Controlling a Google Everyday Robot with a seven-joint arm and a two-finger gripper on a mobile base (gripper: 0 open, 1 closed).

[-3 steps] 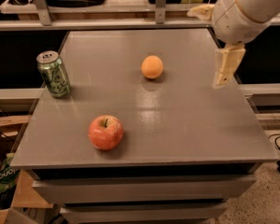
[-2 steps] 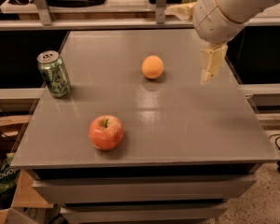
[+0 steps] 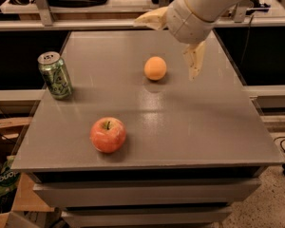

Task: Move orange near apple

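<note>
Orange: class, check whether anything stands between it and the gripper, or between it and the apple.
Nothing visible does. The gripper hangs just right of the orange with only air between. The table from orange to apple is bare; the can stands far left.

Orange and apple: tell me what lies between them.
Only bare gray table lies between the orange and the apple in the camera view; the gripper hangs beside the orange, apart from it.

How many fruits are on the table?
2. The orange sits toward the back middle of the table. The apple sits near the front left. The claw hangs just right of the orange. No fruit seems hidden.
</note>
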